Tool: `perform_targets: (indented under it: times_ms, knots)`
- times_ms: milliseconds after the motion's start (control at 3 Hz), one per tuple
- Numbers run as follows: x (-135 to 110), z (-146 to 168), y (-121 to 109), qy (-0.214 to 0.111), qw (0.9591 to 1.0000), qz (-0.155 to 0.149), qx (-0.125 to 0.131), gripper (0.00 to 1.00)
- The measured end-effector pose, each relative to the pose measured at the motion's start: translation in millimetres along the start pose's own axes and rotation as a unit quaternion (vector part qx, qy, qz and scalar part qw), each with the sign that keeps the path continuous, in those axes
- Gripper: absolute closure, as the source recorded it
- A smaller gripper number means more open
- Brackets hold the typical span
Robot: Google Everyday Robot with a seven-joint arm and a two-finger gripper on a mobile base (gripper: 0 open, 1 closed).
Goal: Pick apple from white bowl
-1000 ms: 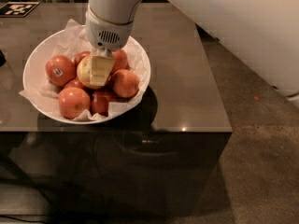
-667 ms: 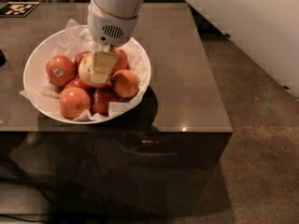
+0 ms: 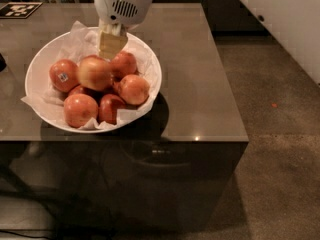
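White gripper (image 3: 113, 44) is up now. A second ago it was buried in the pile, right on the pale fruit; now it hangs over the far side of the white bowl (image 3: 31, 81), clear of every apple. Nothing came up with it. Can't tell whether it's released or clenched, but there's no fruit in it

My read: the grasp didn't take, or it let go on the lift. Pick not done, probably needs another descent

Target apple (image 3: 94, 73) is back in plain view, in the bowl on top of the heap, just below and slightly left of the gripper. It's paler than the rest: yellowish-orange skin, soft blush, bright highlight on top. Dark blue sticker not visible from here, probably turned away

It touches the red apple with the white-blue sticker (image 3: 63, 75) on its left and another red one (image 3: 123, 64) on its right, with more red ones in front. Crumpled paper liner (image 3: 80, 34) sticks up behind, close to the gripper

Target sits highest with nothing over it, so a straight-down approach looks open. Smooth round skin and tight neighbours either side could crowd the grab
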State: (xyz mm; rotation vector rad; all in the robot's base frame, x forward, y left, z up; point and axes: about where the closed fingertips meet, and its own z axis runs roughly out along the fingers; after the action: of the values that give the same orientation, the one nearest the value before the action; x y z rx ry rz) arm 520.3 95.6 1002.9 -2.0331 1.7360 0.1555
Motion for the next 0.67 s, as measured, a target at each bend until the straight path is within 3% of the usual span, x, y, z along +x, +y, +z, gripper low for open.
perform_targets:
  times_ms: [333,667]
  knots:
    - [-7.8,-24.3,-5.8,0.003,0.9998,-0.010,0.016,1.00]
    - [-8.8,-26.0,-6.3,0.002,0.9998,-0.010,0.017,0.82]
